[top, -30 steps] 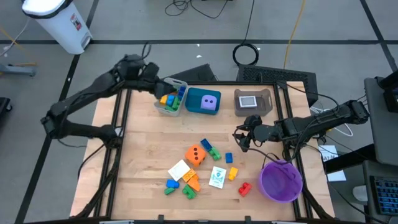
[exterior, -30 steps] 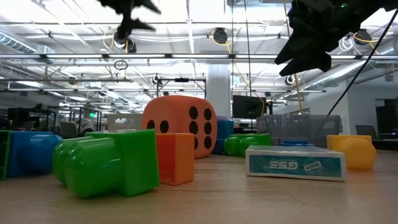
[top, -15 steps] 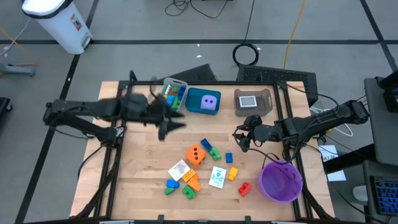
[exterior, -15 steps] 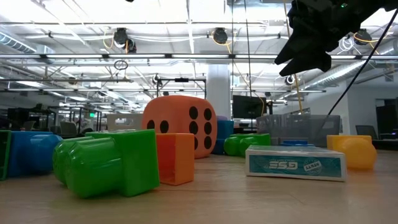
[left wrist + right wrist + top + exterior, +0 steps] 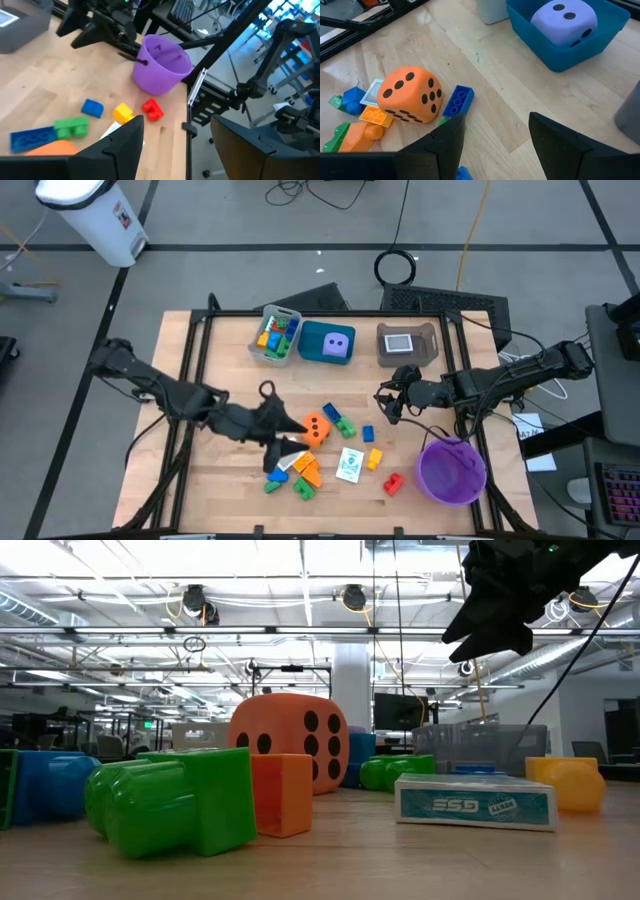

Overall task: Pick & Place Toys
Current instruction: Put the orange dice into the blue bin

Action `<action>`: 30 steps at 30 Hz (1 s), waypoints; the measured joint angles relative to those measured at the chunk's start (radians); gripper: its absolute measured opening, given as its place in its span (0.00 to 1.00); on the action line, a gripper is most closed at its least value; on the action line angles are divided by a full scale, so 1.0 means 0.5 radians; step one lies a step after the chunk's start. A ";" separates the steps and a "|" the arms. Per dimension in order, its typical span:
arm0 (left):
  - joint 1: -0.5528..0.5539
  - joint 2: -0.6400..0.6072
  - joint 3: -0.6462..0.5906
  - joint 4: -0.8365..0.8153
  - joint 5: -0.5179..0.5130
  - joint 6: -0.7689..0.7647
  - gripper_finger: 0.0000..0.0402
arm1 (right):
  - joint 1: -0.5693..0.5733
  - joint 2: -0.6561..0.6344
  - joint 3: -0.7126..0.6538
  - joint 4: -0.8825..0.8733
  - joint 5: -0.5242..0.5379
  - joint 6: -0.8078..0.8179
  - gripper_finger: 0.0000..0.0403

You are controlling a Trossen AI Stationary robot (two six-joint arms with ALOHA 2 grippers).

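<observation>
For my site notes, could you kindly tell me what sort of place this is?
Probably a robotics lab in an open industrial hall: a wooden table on a metal frame, exposed ceiling trusses and lights, and cables on a grey tiled floor.

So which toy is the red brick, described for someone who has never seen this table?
Start at the round purple bowl near the table's right front corner. Just left of it, on bare wood, lies the red brick, apart from the main toy pile. It is the only red piece there; its nearest neighbour is a yellow brick.

An open-plan robotics lab: exposed ceiling trusses, rows of distant monitors, floor cables.
</observation>
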 joint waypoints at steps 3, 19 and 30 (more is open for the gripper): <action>-0.059 0.028 0.000 0.006 -0.076 -0.076 0.60 | 0.000 0.000 0.000 0.000 0.000 0.000 0.53; -0.414 0.057 -0.264 -0.071 -0.392 -0.671 0.60 | 0.000 -0.001 0.000 0.000 0.000 0.000 0.53; -0.400 0.054 -0.614 -0.163 -0.095 -1.104 0.60 | 0.000 0.000 -0.002 0.053 0.007 0.002 0.53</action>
